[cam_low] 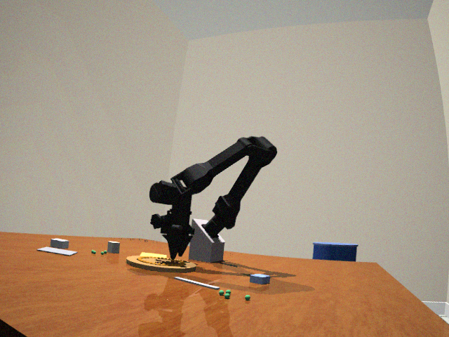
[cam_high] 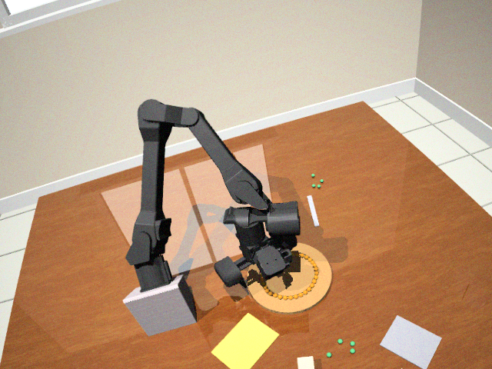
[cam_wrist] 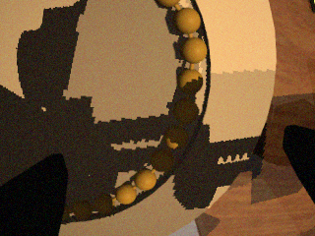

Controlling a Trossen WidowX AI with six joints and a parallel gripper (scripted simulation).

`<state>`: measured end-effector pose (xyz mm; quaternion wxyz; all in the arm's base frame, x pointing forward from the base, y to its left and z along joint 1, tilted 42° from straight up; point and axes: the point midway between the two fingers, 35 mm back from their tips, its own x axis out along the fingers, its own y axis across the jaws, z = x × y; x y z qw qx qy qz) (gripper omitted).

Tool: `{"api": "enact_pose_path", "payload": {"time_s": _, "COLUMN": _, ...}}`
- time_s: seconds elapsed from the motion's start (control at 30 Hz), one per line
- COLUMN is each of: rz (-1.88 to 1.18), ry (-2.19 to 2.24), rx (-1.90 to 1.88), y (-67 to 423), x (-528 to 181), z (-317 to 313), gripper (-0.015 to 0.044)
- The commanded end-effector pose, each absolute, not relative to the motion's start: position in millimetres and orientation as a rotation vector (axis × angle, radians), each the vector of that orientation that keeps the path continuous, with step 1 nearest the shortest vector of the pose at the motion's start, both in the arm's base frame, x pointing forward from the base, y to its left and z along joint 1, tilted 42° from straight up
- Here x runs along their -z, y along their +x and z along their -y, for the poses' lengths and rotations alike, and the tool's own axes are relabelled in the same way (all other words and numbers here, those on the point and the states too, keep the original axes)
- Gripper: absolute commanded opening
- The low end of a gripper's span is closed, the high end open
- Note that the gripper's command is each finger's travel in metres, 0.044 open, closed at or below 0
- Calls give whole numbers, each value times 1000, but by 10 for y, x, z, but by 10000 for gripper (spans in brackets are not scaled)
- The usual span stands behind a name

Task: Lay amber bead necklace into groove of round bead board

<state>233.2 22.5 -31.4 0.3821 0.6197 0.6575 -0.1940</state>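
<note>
Lying in board (cam_high: 322, 274) groove, necklace (cam_high: 314, 277) under open hand (cam_high: 260, 274)

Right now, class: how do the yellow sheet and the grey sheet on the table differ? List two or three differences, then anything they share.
The yellow sheet is bright yellow; the grey sheet is pale grey. The yellow sheet lies close to the round bead board, just in front of it; the grey sheet lies farther off to the right. The yellow sheet looks slightly larger. Both are flat, four-sided sheets lying turned at an angle on the table.
</note>
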Motion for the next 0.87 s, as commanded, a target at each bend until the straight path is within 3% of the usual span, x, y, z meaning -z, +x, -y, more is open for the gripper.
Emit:
{"api": "enact_pose_path", "payload": {"time_s": 0.0, "rz": -1679, "ry": 1578, "rx": 493, "y": 2330, "x": 313, "z": -225, "gripper": 440}}
{"api": "enact_pose_path", "payload": {"time_s": 0.33, "rz": -1679, "ry": 1578, "rx": 494, "y": 2332, "x": 297, "z": -207, "gripper": 440}}
{"api": "enact_pose_path", "payload": {"time_s": 0.53, "rz": -1676, "ry": 1578, "rx": 498, "y": 2290, "x": -258, "z": 299, "gripper": 440}}
{"api": "enact_pose_path", "payload": {"time_s": 0.83, "rz": -1676, "ry": 1578, "rx": 498, "y": 2285, "x": -280, "z": 315, "gripper": 440}}
